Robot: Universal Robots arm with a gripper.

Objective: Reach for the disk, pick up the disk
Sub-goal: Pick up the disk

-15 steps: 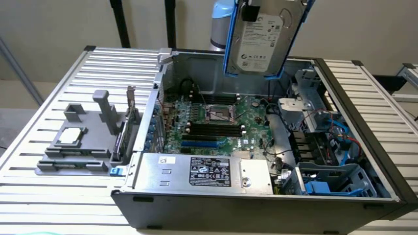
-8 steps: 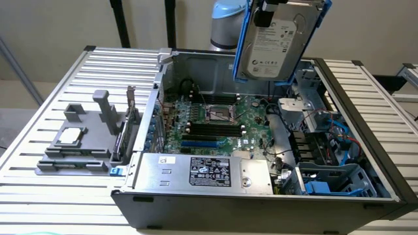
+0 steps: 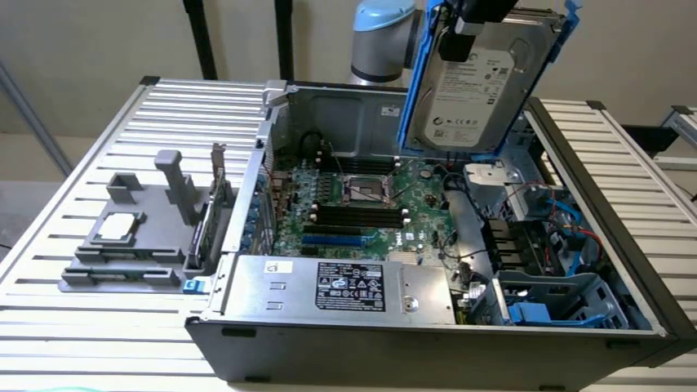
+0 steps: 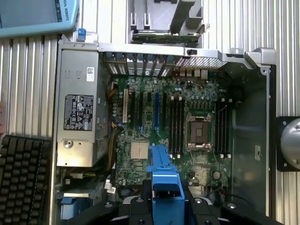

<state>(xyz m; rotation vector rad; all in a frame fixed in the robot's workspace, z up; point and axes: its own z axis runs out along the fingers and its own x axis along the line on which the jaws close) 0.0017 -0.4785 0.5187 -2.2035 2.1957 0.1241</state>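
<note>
Item: disk, rigid, dense-looking, shock-sensitive hard drive; I hold it above the open computer case, gripper jaws pinching its blue carrier bracket.

So there's an open computer case lying on a slatted metal table. Green motherboard in the middle, CPU socket dead center. Silver power supply box with a black label sits at 6 o'clock from the board. Grey plastic fixture holding a small square chip sits out at 9 o'clock. A black keyboard shows in the wrist view.
</note>
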